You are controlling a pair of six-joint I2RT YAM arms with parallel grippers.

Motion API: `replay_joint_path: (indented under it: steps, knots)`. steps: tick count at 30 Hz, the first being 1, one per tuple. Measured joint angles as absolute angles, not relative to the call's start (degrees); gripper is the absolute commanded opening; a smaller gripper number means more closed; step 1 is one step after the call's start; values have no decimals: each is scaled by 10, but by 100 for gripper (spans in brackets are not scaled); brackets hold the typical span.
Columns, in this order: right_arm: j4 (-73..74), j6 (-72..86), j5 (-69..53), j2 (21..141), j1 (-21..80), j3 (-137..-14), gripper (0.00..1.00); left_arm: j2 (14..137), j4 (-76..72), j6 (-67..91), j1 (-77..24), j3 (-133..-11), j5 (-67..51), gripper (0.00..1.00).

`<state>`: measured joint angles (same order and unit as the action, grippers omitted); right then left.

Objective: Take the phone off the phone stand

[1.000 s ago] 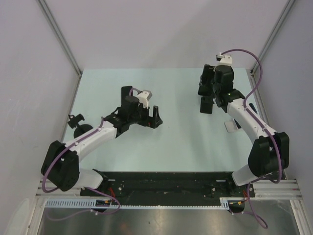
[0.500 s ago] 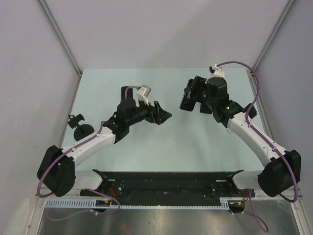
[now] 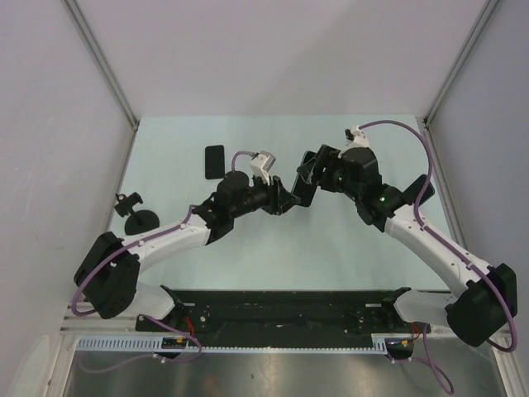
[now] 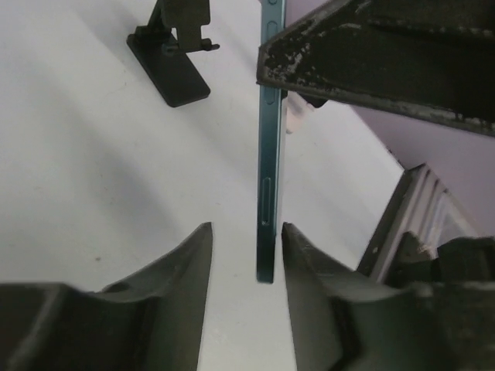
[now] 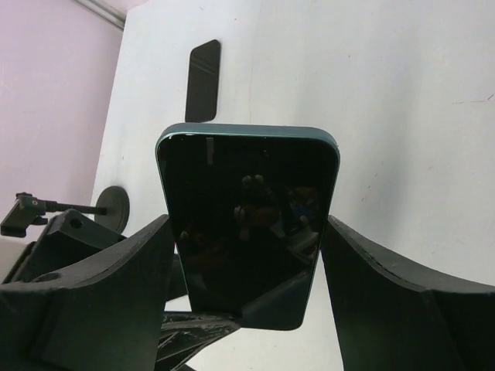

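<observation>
Big change in the last second: the right gripper (image 5: 246, 232) has left the far-right corner and carried the phone (image 5: 247, 178) to the middle of the table (image 3: 331, 248), and the left arm has swung in to meet it. The phone stand (image 4: 172, 73) sits bare on the table behind, so I judge the lift-off done. What remains looks like a handover or a set-down.

The right gripper is clamped on the phone's two long side edges, holding it up in the air well clear of the surface. The left gripper (image 4: 247, 232) was spread wide a moment ago and is narrowing now. Its fingers (image 4: 186, 263) straddle the phone's free end, one on each broad face. I can see a sliver of table on both sides, so it is not gripping yet.

Orientation: the long axis runs crosswise to the right gripper's fingers, from far to near, so the free end points near and a little left. How steeply it tilts I can't tell. The glass faces the right wrist camera — the left wrist view shows it edge-on, button edge showing.

A second dark slab (image 3: 214, 160) lies flat at far left, untouched.
</observation>
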<state>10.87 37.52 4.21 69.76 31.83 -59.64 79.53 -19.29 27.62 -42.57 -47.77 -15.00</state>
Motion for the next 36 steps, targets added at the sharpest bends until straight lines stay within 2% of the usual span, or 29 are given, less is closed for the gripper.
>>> replay_joint_path:
  steps: [1, 4, 5, 8, 9, 12, 15, 16, 26, 36]
  knots:
    - [108, 377, 40, 697, 319, -596, 0, 798, -193, 278, -428, -478, -148, 19]
    - [108, 379, 37, 696, 321, -596, 0, 801, -200, 280, -437, -479, -145, 0]
    - [107, 380, 34, 695, 320, -595, 1, 801, -203, 282, -439, -479, -147, 0]
    - [104, 379, 31, 691, 317, -594, 27, 801, -211, 286, -439, -480, -149, 1]
    - [104, 379, 30, 689, 316, -594, 49, 801, -213, 286, -440, -480, -149, 1]
    - [103, 378, 22, 685, 309, -592, 80, 801, -218, 286, -440, -480, -149, 0]
    - [104, 378, 14, 682, 301, -590, 97, 801, -218, 285, -441, -480, -141, 0]
    - [104, 376, 13, 679, 297, -590, 100, 801, -215, 285, -441, -480, -133, 0]
    - [125, 336, 48, 619, 271, -587, 100, 811, -200, 302, -322, -476, -122, 1]
    - [156, 309, 66, 570, 240, -554, 100, 899, -152, 284, -150, -510, -135, 1]
